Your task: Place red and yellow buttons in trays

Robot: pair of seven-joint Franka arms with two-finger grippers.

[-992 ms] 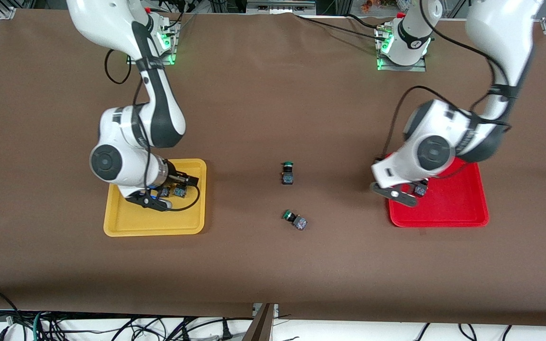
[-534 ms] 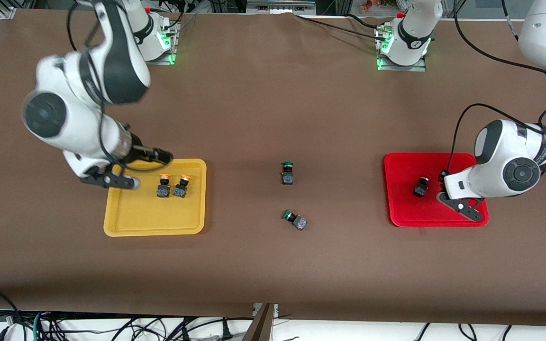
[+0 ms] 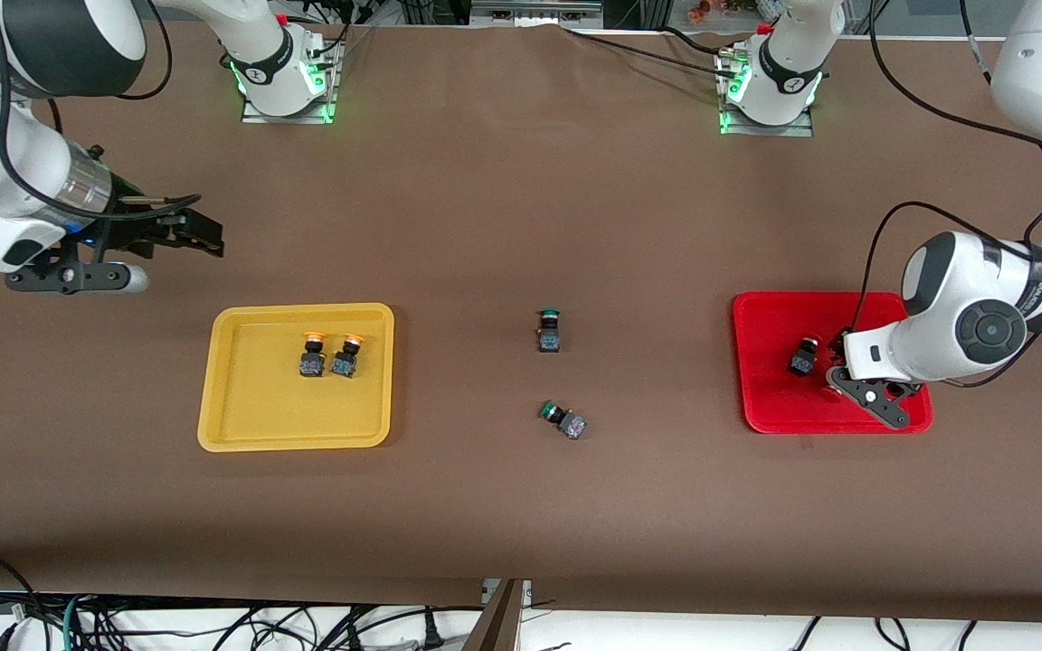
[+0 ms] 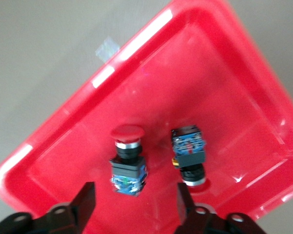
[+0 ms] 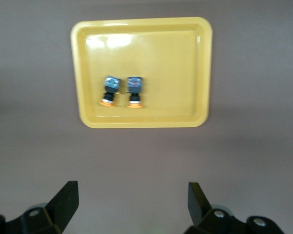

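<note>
While the right gripper [image 3: 184, 228] hung over bare desk [image 3: 503, 199], jaws apart, the left gripper [image 4: 134, 207] hovered over the red tray [image 3: 779, 407], jaws apart around nothing.

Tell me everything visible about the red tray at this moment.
The red tray is a shallow glossy plastic rectangle with rounded corners and a raised rim, flat on the brown table at the left arm's end. Two red buttons with dark bodies lie side by side in it. The left end effector hangs open just above them, touching neither.
</note>
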